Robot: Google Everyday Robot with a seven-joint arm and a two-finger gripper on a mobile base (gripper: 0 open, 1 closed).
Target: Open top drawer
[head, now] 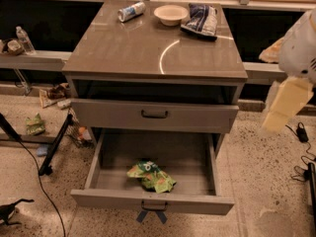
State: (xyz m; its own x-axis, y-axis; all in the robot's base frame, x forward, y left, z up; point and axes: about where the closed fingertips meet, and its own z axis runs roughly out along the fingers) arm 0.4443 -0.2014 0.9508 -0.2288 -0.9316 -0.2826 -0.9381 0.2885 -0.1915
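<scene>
The top drawer (197, 117) is a wide grey-beige front with a small dark bar handle (154, 114) at its centre. It sits under the cabinet top, with a dark gap above it. My gripper (286, 105) hangs blurred at the right edge, level with this drawer. It is well to the right of the cabinet and touches nothing. The drawer below (148, 201), with blue strips under its handle, is pulled far out and holds a green snack bag (150, 176).
On the cabinet top (148, 53) lie a can (131, 11), a white bowl (171, 14) and a blue chip bag (201, 19). A black stand and cable (54, 147) are on the floor at left. Cables (301, 132) lie at right.
</scene>
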